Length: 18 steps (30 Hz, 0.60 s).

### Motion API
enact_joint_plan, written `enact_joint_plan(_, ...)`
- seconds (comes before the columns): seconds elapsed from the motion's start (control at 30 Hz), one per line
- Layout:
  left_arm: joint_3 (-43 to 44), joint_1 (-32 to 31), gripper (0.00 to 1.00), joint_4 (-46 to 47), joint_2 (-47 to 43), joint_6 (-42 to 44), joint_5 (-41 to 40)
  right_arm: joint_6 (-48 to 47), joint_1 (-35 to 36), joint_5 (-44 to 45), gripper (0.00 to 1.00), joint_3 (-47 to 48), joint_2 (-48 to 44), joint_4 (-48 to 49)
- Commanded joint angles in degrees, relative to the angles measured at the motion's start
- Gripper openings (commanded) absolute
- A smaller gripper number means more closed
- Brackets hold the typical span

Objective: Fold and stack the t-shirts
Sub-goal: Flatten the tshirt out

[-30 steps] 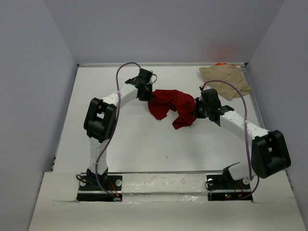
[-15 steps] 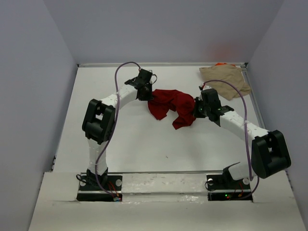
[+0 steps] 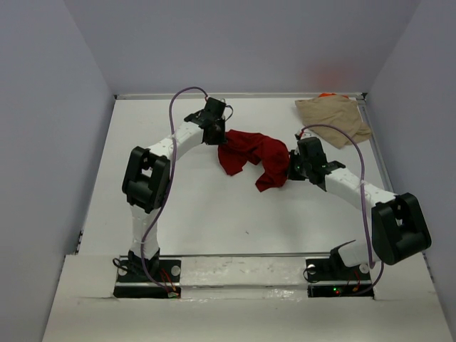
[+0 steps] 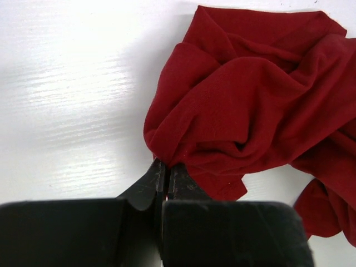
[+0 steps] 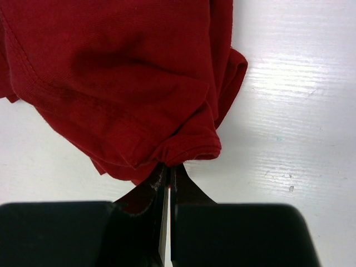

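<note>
I am clamping the left gripper (image 4: 166, 167) on a fold of the dark red t-shirt (image 4: 250, 100), the right gripper (image 5: 168, 169) on its hem.

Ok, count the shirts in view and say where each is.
3, the last uncertain: red shirt mid-table, gripped by left hand and right hand; tan shirt in the far right corner; orange sliver behind the tan one, mostly hidden.

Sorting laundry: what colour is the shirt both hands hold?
The shirt is dark red, clearest in the left wrist view.
</note>
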Motion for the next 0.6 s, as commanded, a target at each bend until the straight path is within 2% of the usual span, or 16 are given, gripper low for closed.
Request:
enact_joint_plan(0.0, 0.13, -0.01, 0.00, 0.44, -0.70, 0.50, -0.66, 0.34, 0.36, 1.12, 0.00, -0.42, -1.59, 2.60)
enact_joint_plan(0.57, 0.13, -0.01, 0.00, 0.79, -0.35, 0.59, 0.31, 0.42, 0.36, 0.68, 0.00, 0.10, -0.97, 2.69)
